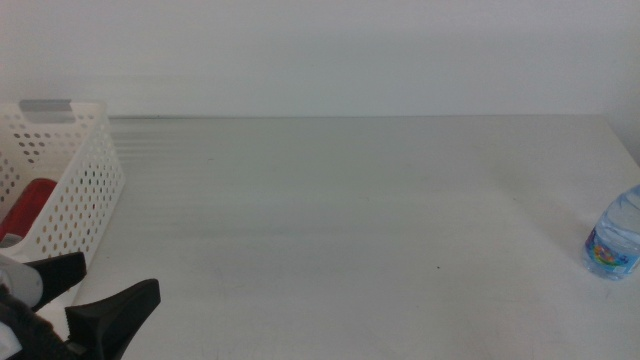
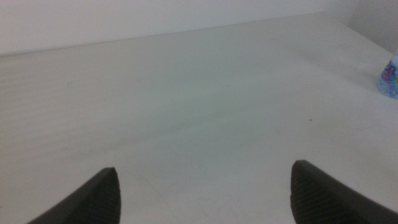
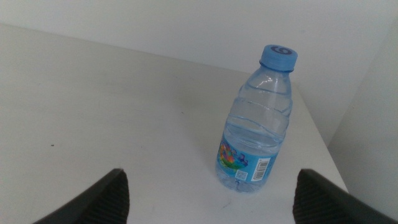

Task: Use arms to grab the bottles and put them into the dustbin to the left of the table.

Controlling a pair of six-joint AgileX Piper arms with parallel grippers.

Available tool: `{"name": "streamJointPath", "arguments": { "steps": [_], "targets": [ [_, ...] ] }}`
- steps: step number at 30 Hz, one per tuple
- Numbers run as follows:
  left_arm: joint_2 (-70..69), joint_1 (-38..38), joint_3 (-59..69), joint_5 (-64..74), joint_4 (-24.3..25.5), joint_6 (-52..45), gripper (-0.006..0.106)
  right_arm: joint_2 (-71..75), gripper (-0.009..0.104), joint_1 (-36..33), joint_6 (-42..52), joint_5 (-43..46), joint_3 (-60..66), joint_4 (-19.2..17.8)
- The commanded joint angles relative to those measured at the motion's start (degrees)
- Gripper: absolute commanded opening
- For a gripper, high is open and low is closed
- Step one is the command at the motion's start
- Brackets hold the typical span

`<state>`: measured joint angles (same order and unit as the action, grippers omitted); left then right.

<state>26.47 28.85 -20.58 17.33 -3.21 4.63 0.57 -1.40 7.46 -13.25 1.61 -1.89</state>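
A small clear water bottle (image 1: pixel 614 240) with a blue cap stands upright at the table's (image 1: pixel 350 220) right edge. In the right wrist view this bottle (image 3: pixel 255 124) is just ahead of my right gripper (image 3: pixel 211 172), whose jaws are spread wide and open, apart from it. That gripper is outside the middle view. The white perforated dustbin (image 1: pixel 85 190) sits at the far left, with a red can (image 1: pixel 33 203) lying inside. My left gripper (image 1: pixel 120 272) is raised at the front left beside the dustbin, open and empty (image 2: pixel 204 167). The bottle's edge (image 2: pixel 389 78) shows far off in the left wrist view.
The dustbin's rim carries a grey patch (image 1: pixel 47 104). A plain white wall runs behind the table's far edge. The table's right edge lies close past the water bottle.
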Motion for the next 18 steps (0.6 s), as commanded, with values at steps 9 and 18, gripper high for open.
{"name": "streamJointPath", "arguments": {
  "steps": [9, 18],
  "targets": [
    [0.05, 0.29, -1.68, -4.46, -0.60, 0.55, 0.090, -16.92, 0.077, 0.34, 8.70, 7.96, -9.60, -2.95],
    [0.11, 0.29, -1.68, -4.46, -0.60, 0.55, 0.090, -39.01, 0.077, 0.34, -0.69, 24.04, -11.76, -1.05]
  ]
}}
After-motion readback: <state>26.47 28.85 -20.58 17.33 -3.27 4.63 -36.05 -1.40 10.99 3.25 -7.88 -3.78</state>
